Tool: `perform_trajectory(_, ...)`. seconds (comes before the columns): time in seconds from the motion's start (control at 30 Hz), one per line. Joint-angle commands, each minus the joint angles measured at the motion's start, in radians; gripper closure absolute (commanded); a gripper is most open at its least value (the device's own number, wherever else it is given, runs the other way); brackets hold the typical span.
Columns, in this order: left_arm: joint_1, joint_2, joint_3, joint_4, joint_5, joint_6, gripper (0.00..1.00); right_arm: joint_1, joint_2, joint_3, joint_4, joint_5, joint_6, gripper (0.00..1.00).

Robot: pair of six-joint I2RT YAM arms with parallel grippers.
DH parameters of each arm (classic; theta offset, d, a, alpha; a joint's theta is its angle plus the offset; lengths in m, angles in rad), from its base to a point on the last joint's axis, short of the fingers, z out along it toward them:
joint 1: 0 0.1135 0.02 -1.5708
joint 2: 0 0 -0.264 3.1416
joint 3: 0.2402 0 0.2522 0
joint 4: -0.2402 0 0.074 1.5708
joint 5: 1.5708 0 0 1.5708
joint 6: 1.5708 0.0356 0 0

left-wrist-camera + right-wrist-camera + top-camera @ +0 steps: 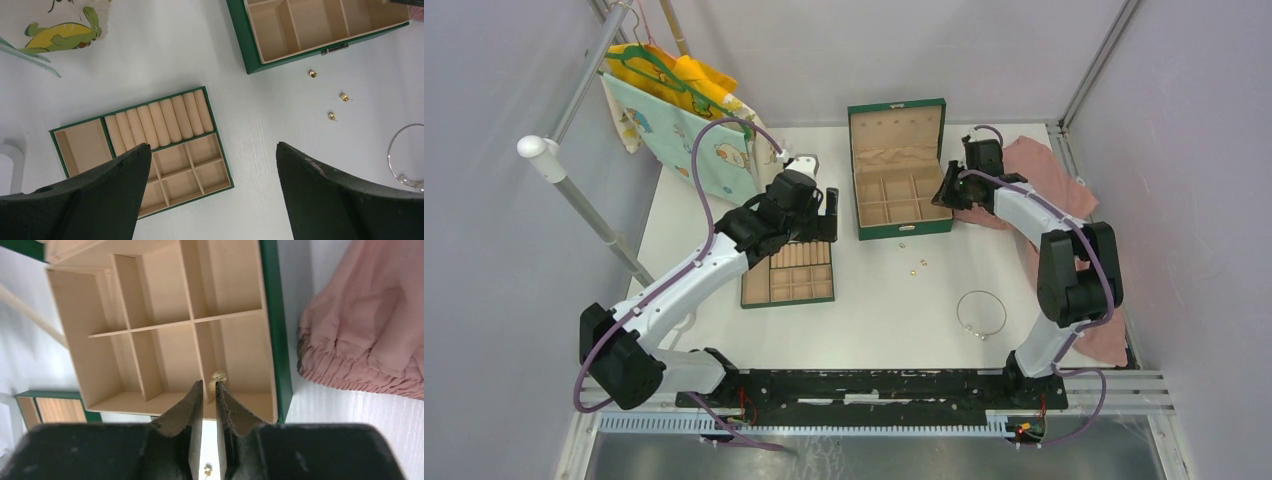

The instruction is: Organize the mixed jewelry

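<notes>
Three tiny gold pieces (pixel 912 262) lie loose on the white table in front of the green box (pixel 929 226); they also show in the left wrist view (pixel 344 97). A thin silver hoop (pixel 981 313) lies nearer the arms, and its edge shows in the left wrist view (pixel 400 155). My right gripper (pixel 944 192) hovers over the box's front right compartment (pixel 250 350). It is nearly shut, with a small gold piece (pixel 218 376) at its tips (pixel 210 382). My left gripper (pixel 827 215) is open and empty above the divider tray (pixel 90 145), jaws wide apart (pixel 212 145).
The divider tray (pixel 754 295) lies left of centre. A pink cloth (pixel 1049 165) lies at the right by the box, also in the right wrist view (pixel 365 330). Printed cloths hang from a hanger (pixel 684 110) on a rail at the back left. One loose gold piece (pixel 206 470) shows below my right fingers.
</notes>
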Motion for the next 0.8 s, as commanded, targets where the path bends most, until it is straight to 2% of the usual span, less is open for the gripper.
perform_trajectory(0.0,-0.003,-0.029,0.002,0.032,0.005,-0.047,0.00,-0.003,0.027,0.046,0.003,0.065,-0.036,0.78)
perform_trajectory(0.13,-0.002,-0.022,0.005,0.029,0.001,-0.045,0.00,-0.004,0.046,0.042,0.027,0.061,-0.043,0.61)
perform_trajectory(0.2,-0.003,-0.018,0.009,0.030,0.004,-0.044,0.00,-0.004,0.050,0.048,0.031,0.060,-0.049,0.56)
perform_trajectory(0.3,-0.003,-0.009,0.020,0.026,0.009,-0.037,0.00,-0.002,0.026,0.059,0.018,0.063,-0.061,0.57)
perform_trajectory(0.47,-0.003,0.005,0.031,0.027,0.008,-0.027,0.00,0.013,-0.122,-0.023,0.008,0.080,-0.150,0.57)
perform_trajectory(0.67,-0.003,0.028,0.035,0.041,0.027,-0.033,0.00,0.097,-0.322,-0.277,-0.046,0.147,-0.270,0.56)
perform_trajectory(0.77,-0.003,0.044,0.043,0.045,0.033,-0.033,0.00,0.195,-0.367,-0.372,-0.043,0.175,-0.340,0.51)
